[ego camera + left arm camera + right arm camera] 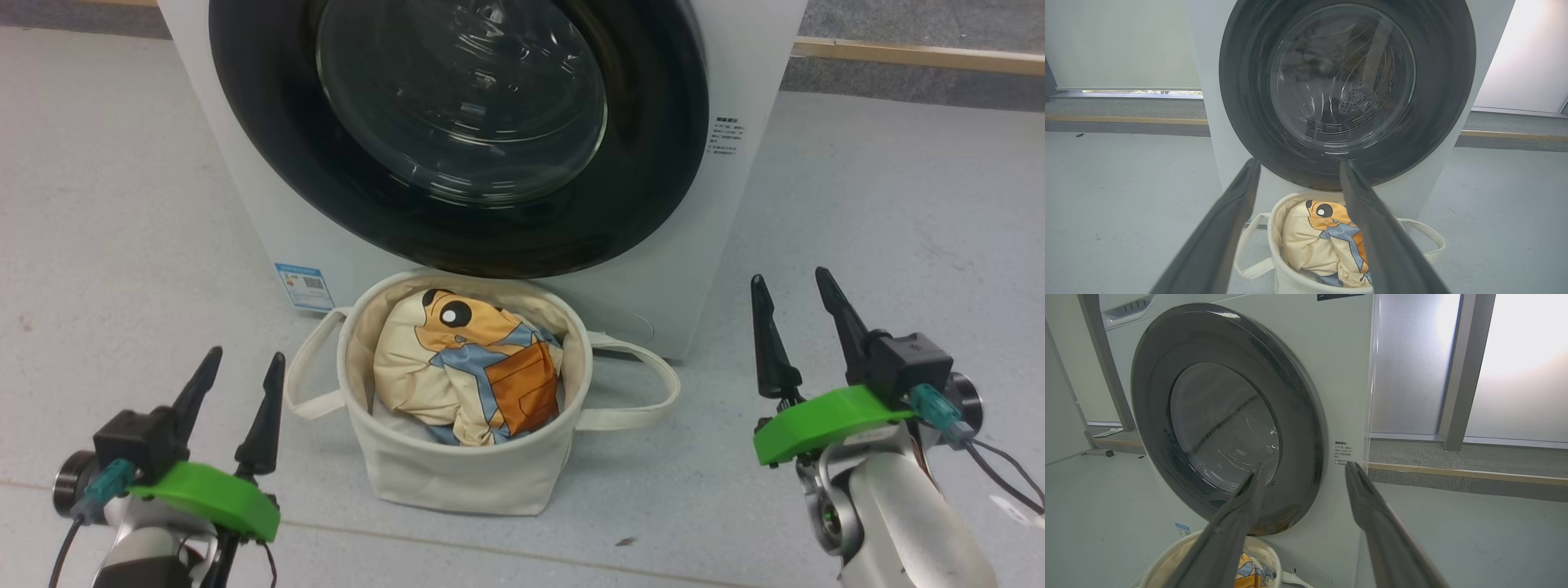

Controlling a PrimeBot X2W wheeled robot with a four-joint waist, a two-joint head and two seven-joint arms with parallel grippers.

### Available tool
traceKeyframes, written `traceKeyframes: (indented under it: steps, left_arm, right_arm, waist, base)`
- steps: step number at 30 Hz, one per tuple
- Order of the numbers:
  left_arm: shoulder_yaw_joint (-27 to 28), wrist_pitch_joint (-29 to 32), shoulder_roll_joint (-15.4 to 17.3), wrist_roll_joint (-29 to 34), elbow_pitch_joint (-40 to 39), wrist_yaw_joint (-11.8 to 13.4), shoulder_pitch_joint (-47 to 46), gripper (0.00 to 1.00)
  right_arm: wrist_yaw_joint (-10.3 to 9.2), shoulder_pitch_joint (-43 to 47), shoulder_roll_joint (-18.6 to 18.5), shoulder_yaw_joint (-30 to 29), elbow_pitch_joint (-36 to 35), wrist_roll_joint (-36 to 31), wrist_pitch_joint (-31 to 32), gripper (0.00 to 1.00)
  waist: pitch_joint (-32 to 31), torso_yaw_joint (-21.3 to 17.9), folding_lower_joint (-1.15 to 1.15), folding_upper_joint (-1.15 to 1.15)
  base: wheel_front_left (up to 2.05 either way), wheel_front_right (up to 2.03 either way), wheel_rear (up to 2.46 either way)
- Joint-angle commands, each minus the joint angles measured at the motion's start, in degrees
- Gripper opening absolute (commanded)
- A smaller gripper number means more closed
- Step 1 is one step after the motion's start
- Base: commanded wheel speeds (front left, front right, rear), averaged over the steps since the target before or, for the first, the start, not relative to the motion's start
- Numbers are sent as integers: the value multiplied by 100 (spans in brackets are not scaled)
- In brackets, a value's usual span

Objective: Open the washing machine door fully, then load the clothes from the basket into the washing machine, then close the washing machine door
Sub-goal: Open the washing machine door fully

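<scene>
**Both grippers spread and empty, door slightly ajar, clothes in the basket**

The left gripper [248, 354] has its two dark fingers spread apart and holds nothing. The right gripper [789, 276] is also spread wide and empty. Both point forward, toward the machine, and touch nothing.

Between them on the floor [898, 229] stands the basket [457, 478], upright with its mouth facing up. It is nearer to the left gripper than to the right one. Its two looped handles stick out to the left and to the right, so its long axis runs across the robot's front. In the left wrist view the basket shows low between that gripper's fingers.

The clothes [465, 367] lie bundled inside the basket, a cream garment with the cartoon print on top, the printed face on the side near the machine.

Just behind the basket stands the washing machine [269, 220]. The washing machine door [461, 106] is slightly ajar and faces the robot. It is ahead of both grippers, apart from them.
</scene>
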Motion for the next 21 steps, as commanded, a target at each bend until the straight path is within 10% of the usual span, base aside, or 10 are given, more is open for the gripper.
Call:
traceKeyframes:
  steps: [1,21]
  left_arm:
    - [174,-74,191,-48,-204,-31,-217,100]
    - [313,-74,107,53,-313,-31,-161,100]
  right_arm:
    - [0,-200,16,83,-189,10,-71,100]
    - [0,-143,92,-169,-84,-55,-71,100]
  waist:
    - [4,-2,0,0]
    - [13,4,0,0]
  base:
    - [0,0,0]
    - [0,0,0]
